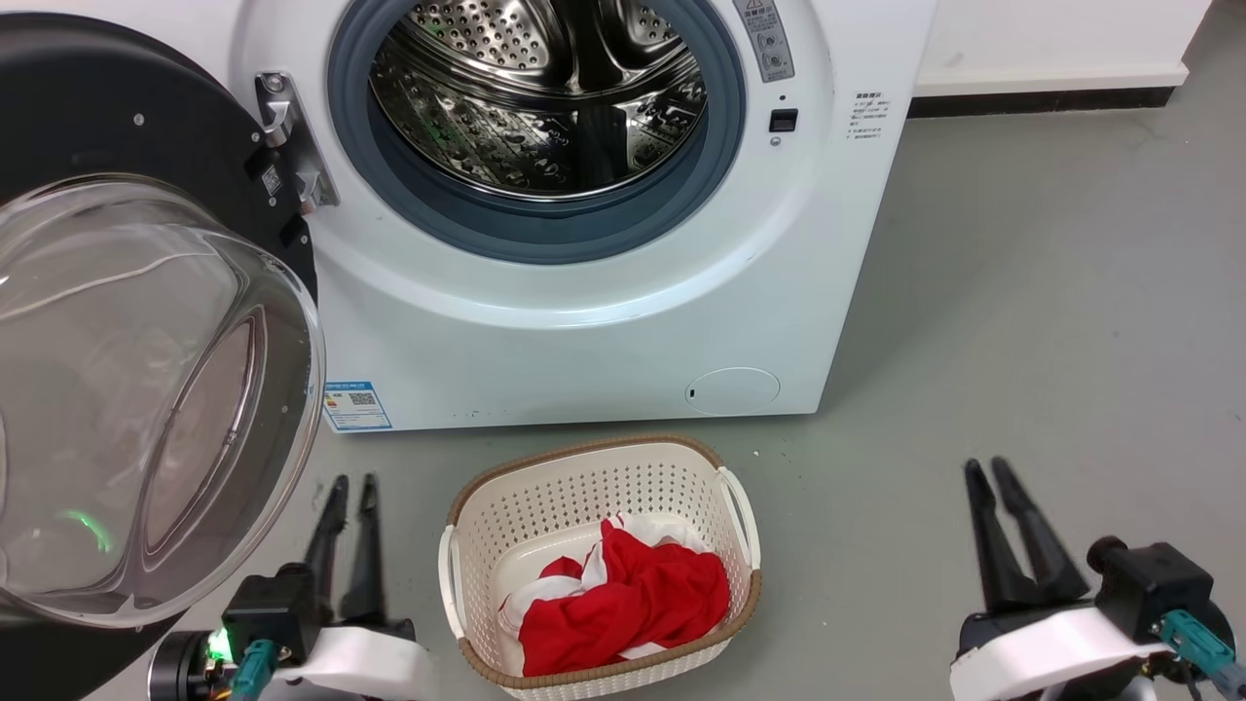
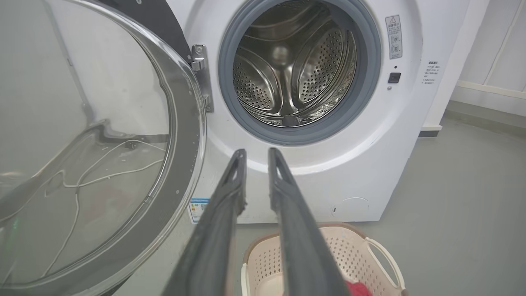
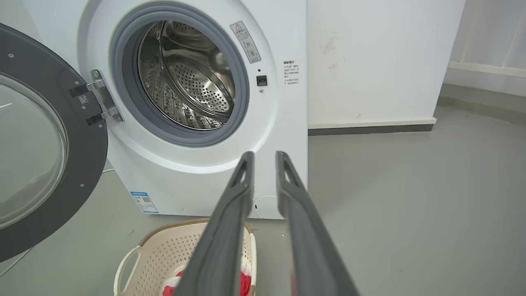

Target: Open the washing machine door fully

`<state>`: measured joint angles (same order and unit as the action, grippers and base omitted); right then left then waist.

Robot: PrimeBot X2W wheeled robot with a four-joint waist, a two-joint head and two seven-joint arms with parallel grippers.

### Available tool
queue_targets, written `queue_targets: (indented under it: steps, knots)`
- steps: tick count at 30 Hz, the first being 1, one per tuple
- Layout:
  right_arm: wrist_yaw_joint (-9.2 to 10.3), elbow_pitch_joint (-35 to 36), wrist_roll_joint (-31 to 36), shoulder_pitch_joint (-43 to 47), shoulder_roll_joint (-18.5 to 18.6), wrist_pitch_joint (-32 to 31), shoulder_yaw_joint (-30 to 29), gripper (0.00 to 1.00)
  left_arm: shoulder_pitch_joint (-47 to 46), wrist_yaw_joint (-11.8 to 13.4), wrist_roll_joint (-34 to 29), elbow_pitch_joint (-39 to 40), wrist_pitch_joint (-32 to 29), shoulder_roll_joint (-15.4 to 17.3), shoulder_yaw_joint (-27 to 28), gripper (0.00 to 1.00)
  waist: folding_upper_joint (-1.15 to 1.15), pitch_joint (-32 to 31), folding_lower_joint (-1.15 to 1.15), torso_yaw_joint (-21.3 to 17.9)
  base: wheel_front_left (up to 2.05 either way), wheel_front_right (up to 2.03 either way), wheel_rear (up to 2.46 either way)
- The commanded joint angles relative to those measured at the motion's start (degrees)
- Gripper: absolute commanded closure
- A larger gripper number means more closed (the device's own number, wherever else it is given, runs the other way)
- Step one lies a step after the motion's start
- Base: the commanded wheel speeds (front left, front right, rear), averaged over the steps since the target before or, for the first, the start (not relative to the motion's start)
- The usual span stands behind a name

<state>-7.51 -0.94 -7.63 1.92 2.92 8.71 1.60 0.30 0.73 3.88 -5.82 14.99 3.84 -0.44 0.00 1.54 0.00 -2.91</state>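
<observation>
while both arms sit low, the left gripper (image 1: 350, 484) and right gripper (image 1: 988, 469) each keep a narrow gap between the fingers and grip nothing. the washing machine door (image 1: 136, 370) stands swung wide on its hinge (image 1: 292, 141), left of the drum opening (image 1: 535, 107) and just beside the left gripper. a careless lift of that arm could knock it back toward shut. a basket (image 1: 506, 526) of red cloth (image 1: 633, 604) sits on smooth grey floor (image 1: 1022, 292), with a white wall (image 1: 1051, 29) behind.
</observation>
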Motion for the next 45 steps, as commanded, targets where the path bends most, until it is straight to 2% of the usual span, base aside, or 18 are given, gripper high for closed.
queue_targets:
  steps: [1,14,45]
  knots:
    - [0.00,0.7,-2.7,0.1,0.0,0.1,0.3,1.00,-1.2,-0.3,2.6,-0.5,-1.1,0.1,0.9,1.00,0.00,0.0,0.00,0.1,0.00,0.00,0.00]
    - [0.00,-2.0,-18.6,-1.8,1.1,-1.9,-0.2,1.00,-1.9,-1.7,18.0,-1.5,-4.6,-0.1,1.7,1.00,0.00,-0.2,0.00,0.4,0.00,0.00,0.00]
    - [0.01,-6.1,-45.6,-4.4,2.0,-5.6,-1.5,1.00,-3.9,-4.3,45.2,-3.9,-11.0,-0.4,3.7,1.00,0.00,-0.5,0.00,1.1,0.00,0.00,0.00]
